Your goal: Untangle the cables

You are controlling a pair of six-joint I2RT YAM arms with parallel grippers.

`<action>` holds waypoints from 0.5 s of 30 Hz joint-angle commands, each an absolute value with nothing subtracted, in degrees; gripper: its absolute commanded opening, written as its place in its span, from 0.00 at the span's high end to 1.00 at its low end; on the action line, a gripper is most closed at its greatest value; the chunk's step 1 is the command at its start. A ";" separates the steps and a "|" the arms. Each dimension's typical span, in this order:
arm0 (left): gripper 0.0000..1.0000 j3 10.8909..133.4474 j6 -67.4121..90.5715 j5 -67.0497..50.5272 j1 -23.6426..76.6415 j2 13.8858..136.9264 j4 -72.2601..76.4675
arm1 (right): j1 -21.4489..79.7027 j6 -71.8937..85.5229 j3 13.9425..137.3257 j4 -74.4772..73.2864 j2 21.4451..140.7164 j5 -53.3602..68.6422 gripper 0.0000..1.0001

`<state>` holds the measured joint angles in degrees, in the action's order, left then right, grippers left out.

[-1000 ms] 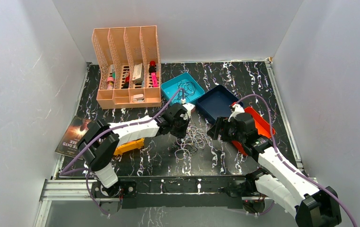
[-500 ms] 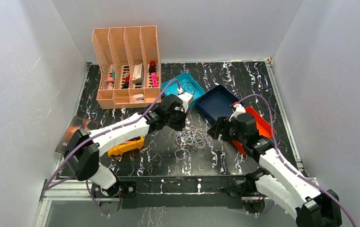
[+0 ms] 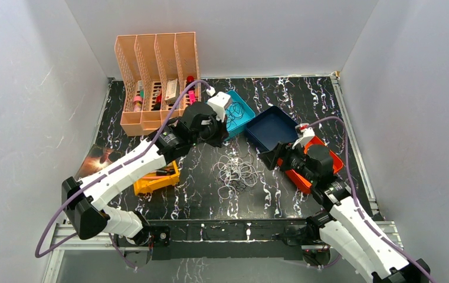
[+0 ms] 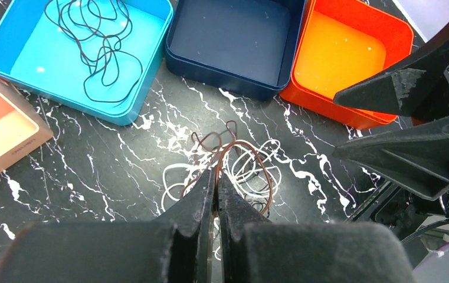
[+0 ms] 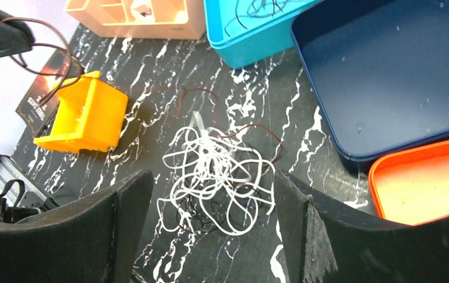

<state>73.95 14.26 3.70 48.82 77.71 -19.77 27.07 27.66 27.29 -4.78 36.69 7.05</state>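
Black marbled table (image 3: 304, 100) w/ white walls on three sides. Cable tangle (image 3: 236, 174) sits mid-table, mostly white loops w/ some black strands under and through them.

Left gripper (image 4: 216, 177) is pinched tight on a thin brown cable (image 4: 233, 144), held up above the table near the teal tray (image 4: 27, 65). From the pinch the brown strand runs down into the white loops. Right gripper (image 5: 213, 177) hangs well above the tangle on its right side, jaws wide, gripping nothing. One black cable (image 4: 101, 56) lies alone in the teal tray. Navy tray (image 4: 233, 35) and orange tray (image 4: 340, 53) look empty.

Step in hand, prob.: pulling the brown strand free.

Risks:
- Brown strand looks threaded thru the white loops. Nothing pins the pile, so more pull from the left arm likely drags the whole bundle along instead of freeing one wire.
- Fast or straight pull could cinch a loop into a tighter knot.
- Wire is v. thin and the hold is at the fingertips only, so it could slip out under tension.
- Slack could snag on the teal tray's rim or drop onto the black cable and mix w/ it.
- If the right fingers close blind on the pile, they may trap the brown strand too and fight the left arm.
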 commanded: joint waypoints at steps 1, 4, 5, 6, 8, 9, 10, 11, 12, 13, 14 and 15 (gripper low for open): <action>1.00 78.67 13.09 5.85 48.29 75.65 -22.23 | 26.96 24.08 27.05 2.08 34.20 9.16 0.17; 1.00 81.42 12.69 5.34 48.15 75.81 -23.02 | 26.97 21.34 25.65 7.48 33.27 13.81 0.15; 1.00 82.30 12.50 4.97 48.16 76.00 -23.27 | 26.98 20.72 24.60 10.60 32.97 15.28 0.15; 1.00 83.22 12.41 4.59 48.16 76.10 -23.55 | 26.97 20.10 23.36 13.95 32.74 16.36 0.14; 1.00 84.54 12.22 4.10 48.16 76.20 -23.73 | 26.94 18.69 20.84 22.98 33.13 17.50 0.14; 1.00 85.08 12.22 3.96 48.12 76.16 -23.73 | 26.93 17.85 19.29 26.76 33.77 17.83 0.14; 1.00 85.54 12.22 3.89 48.11 76.12 -23.77 | 26.94 17.18 17.61 30.62 34.85 18.26 0.14; 1.00 86.06 12.17 3.75 48.08 76.18 -23.81 | 26.96 16.80 16.76 34.22 36.05 18.56 0.14; 1.00 86.62 12.13 3.65 48.08 76.26 -23.94 | 26.97 16.36 16.22 38.16 37.74 19.67 0.15; 1.00 87.18 12.14 3.53 48.08 76.41 -24.17 | 26.98 16.09 15.90 41.78 39.63 20.63 0.15; 1.00 87.79 12.13 3.33 48.08 76.60 -24.36 | 26.98 15.82 16.03 44.94 41.66 21.66 0.15; 1.00 88.41 12.05 3.10 48.08 76.76 -24.61 | 26.93 15.60 16.65 47.63 44.08 22.69 0.15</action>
<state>84.84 12.84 4.38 48.47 77.71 -22.96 27.07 18.61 15.88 27.42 38.85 18.09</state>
